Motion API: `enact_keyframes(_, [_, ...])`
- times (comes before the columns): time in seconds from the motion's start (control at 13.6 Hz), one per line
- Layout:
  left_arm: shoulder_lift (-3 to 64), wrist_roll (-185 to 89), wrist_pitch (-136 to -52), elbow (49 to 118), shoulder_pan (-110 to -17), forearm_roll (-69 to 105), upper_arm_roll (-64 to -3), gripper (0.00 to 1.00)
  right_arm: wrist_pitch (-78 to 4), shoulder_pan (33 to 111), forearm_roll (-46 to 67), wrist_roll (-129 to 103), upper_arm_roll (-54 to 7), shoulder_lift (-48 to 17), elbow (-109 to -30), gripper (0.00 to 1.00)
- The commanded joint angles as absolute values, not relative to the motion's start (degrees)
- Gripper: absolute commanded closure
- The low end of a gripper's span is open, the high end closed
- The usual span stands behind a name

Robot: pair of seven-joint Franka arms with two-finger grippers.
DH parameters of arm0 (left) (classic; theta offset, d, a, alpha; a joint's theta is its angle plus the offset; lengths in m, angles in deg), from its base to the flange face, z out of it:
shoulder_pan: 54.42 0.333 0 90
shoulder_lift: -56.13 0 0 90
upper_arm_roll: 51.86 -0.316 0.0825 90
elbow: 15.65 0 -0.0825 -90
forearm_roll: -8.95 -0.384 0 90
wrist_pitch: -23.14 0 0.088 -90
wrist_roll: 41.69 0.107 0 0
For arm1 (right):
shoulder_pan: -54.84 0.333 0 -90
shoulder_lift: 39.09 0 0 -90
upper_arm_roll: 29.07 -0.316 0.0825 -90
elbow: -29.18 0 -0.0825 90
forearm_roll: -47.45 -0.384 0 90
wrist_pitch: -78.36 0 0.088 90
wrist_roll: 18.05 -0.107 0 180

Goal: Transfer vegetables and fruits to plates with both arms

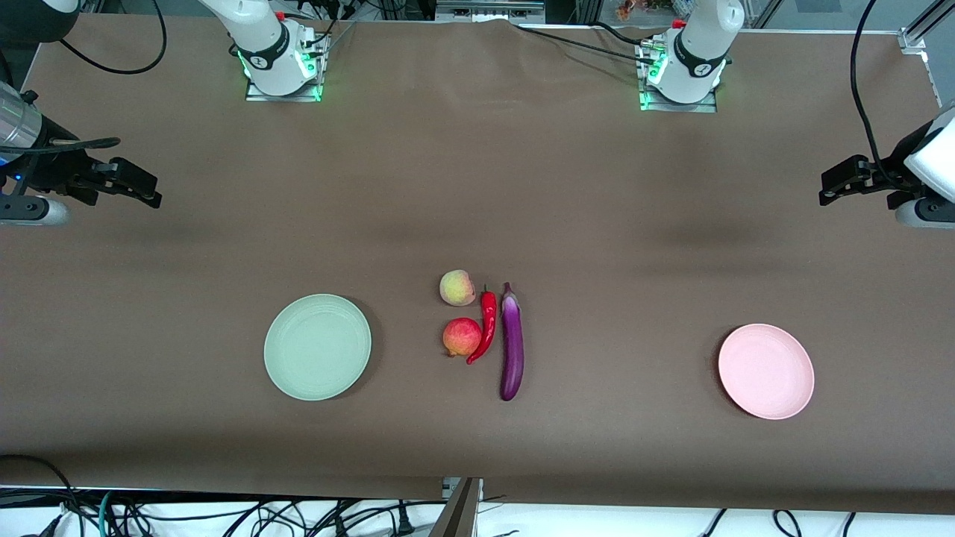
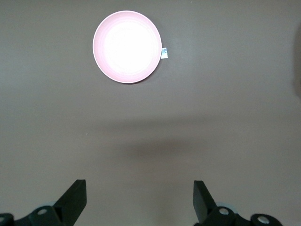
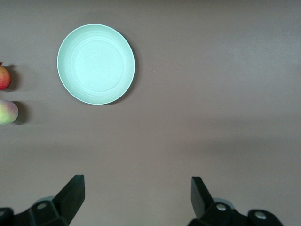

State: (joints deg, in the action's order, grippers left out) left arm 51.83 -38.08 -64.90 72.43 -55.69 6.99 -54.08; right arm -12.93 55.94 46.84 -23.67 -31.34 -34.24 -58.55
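In the middle of the brown table lie a yellowish-pink peach (image 1: 456,288), a red-orange pomegranate-like fruit (image 1: 462,337), a curved red chili pepper (image 1: 486,327) and a long purple eggplant (image 1: 512,343), side by side. The pale mint green plate (image 1: 317,346) rests toward the right arm's end, the pale pink plate (image 1: 766,371) toward the left arm's end. Both plates hold nothing. My left gripper (image 1: 832,185) hangs open high over the table's left-arm end, its wrist view showing the pink plate (image 2: 128,46). My right gripper (image 1: 145,190) hangs open over the other end, with the green plate (image 3: 96,63) in its wrist view.
Both arm bases (image 1: 280,60) stand along the table's edge farthest from the front camera. Cables trail off the table edge nearest that camera. A small white tag (image 2: 164,52) lies beside the pink plate.
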Motion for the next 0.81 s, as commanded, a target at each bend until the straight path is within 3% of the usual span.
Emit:
enact_keyframes(0.0, [50.95,-36.94,-64.66,70.66,-55.22,7.1,-53.79,0.0,-12.69,55.8,46.57,-23.85,-31.62,-34.96,-58.89,0.0])
enact_keyframes(0.74, [47.7,-37.65,-64.75,70.66,-56.01,7.28,-53.62,0.0,-12.34,55.89,46.57,-23.85,-31.79,-34.96,-58.89,0.0])
